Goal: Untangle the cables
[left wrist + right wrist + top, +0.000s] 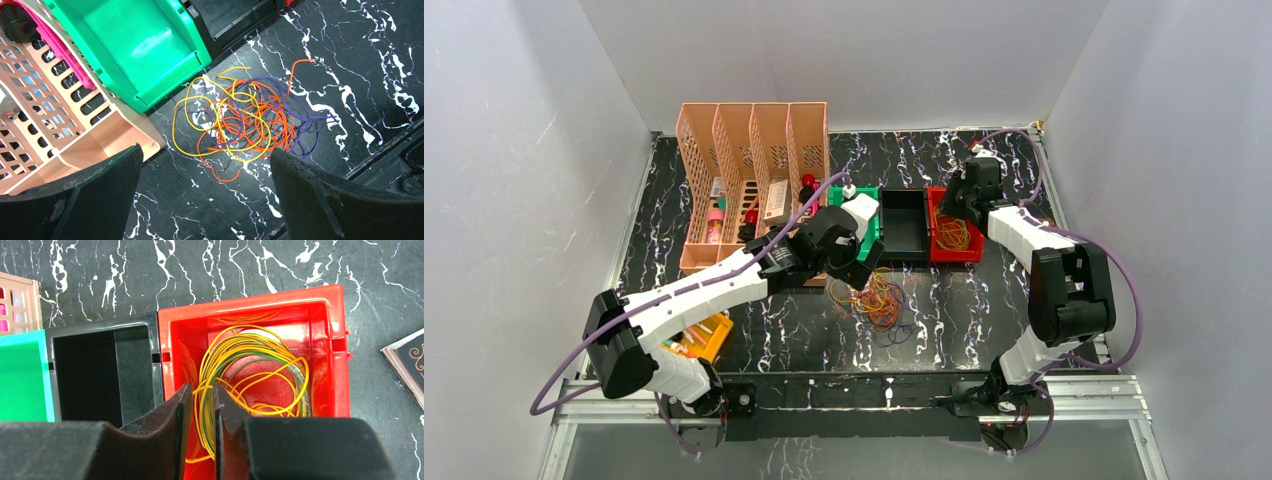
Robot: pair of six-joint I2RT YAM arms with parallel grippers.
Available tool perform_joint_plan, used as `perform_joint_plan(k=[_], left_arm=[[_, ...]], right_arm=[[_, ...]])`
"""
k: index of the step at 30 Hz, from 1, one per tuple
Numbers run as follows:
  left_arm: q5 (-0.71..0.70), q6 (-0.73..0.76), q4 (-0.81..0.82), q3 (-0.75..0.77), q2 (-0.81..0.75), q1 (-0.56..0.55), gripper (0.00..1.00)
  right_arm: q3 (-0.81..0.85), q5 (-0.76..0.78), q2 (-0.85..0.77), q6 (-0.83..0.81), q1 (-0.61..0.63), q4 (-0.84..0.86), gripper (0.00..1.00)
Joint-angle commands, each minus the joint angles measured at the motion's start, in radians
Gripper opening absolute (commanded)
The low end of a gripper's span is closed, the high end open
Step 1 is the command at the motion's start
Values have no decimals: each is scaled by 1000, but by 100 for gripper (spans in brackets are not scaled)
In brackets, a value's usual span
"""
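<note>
1. Orange, yellow and dark purple-blue strands make up the tangle of cables (245, 117). It is a loose, knotted heap on the black marbled desk (375, 60), near the centre and at 6 o'clock from a row of bins.
2. Left tool (205, 165) hangs right over that heap, a little toward its 11 o'clock side. Its two fingers are spread wide and nothing sits between them. My guess is that it is poised there to come down on a strand.
3. Right tool (200, 395) sits over the red bin (250, 297), at the 3 o'clock end of the row. Its fingers stand close together with only a slit left, and a yellow strand runs through that slit. Whether the strand is actually pinched, I cannot tell.
4. Inside the red bin lies a coil (250, 370) of yellow and green wire, well apart from the heap. The bin probably serves as the drop place for freed cables.
5. Counted, there are two arms and two tools.
6. There are three bins side by side: a green bin (165, 85), a black bin (100, 322) and the red one.
7. One peach file rack (754, 130) with four slots stands at 10 o'clock.
8. The cables are in two groups. The heap shows three colours, but its strands overlap too much to count singly.
</note>
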Motion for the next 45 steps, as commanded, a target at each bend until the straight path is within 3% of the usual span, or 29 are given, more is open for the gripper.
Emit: perform_joint_plan(k=[1, 16, 24, 32, 45], left_arm=[[3, -2, -27, 11, -28, 7, 98], [12, -26, -31, -9, -29, 7, 98], [13, -28, -31, -6, -29, 7, 98], [-3, -26, -23, 0, -8, 7, 99], [5, -32, -1, -13, 6, 7, 98]], right_arm=[[4, 30, 13, -1, -4, 65, 28], [45, 179, 113, -86, -4, 80, 15], [70, 184, 97, -111, -4, 63, 14], [42, 97, -35, -110, -4, 2, 33], [-42, 51, -169, -103, -4, -124, 40]])
